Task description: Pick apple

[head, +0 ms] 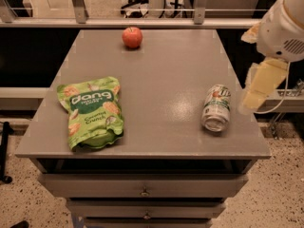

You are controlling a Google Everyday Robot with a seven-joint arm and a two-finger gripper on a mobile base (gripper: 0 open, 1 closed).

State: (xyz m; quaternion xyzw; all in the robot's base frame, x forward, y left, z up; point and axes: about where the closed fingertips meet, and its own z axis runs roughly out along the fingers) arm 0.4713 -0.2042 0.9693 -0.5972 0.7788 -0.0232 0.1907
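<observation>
The apple (132, 37) is small, round and red-orange. It sits near the far edge of the grey table (166, 70), left of centre. My gripper (251, 102) hangs off the table's right edge, its pale yellow fingers (262, 84) pointing down beside the lying drink can. It is far from the apple, which lies up and to the left of it, and it holds nothing that I can see. The white arm housing (284, 27) is above the gripper at the top right.
A green-and-white drink can (216, 108) lies on its side near the table's right front. A green snack bag (92, 110) lies at the left front. A railing (142, 18) runs behind the table. Drawers (145, 189) are below the top.
</observation>
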